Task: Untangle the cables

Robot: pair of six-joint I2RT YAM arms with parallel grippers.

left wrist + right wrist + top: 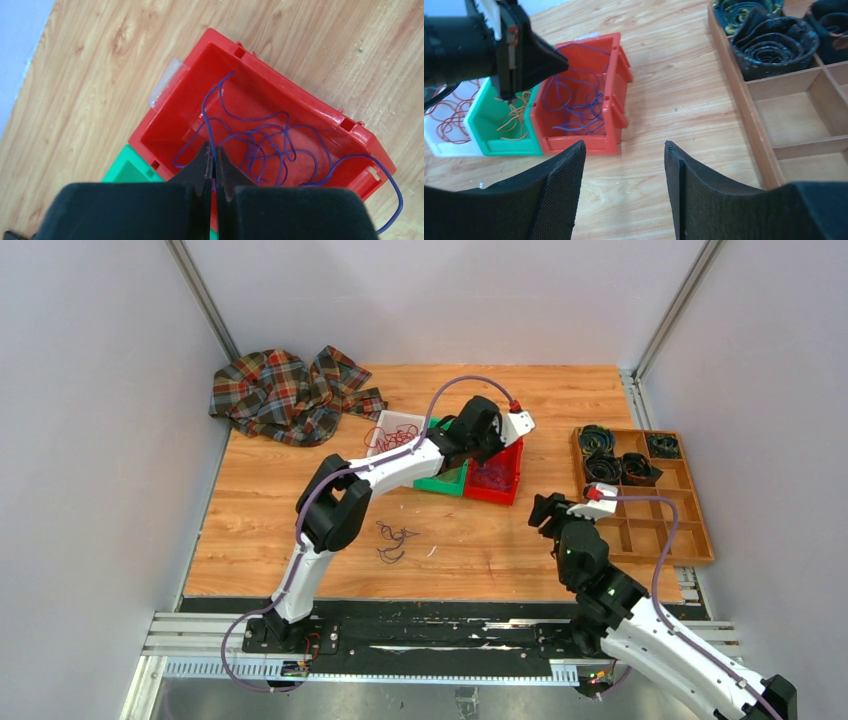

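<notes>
The left gripper (213, 155) is clamped on a strand of the thin purple cables (265, 131). Their loops lie along the long red plastic bin (295, 90) directly beneath its tips, one end trailing over the rim to its right, so letting go there looks like the next move. The right gripper (625, 145) hangs empty, jaws apart, with the bins ahead to its left: past the red one, a green plastic bin (499, 145) of orange cables (514, 120) and a white bin (444, 149) of red cables (451, 107). A small dark tangle (392, 540) lies on the wooden table (270, 520) well behind the left gripper.
</notes>
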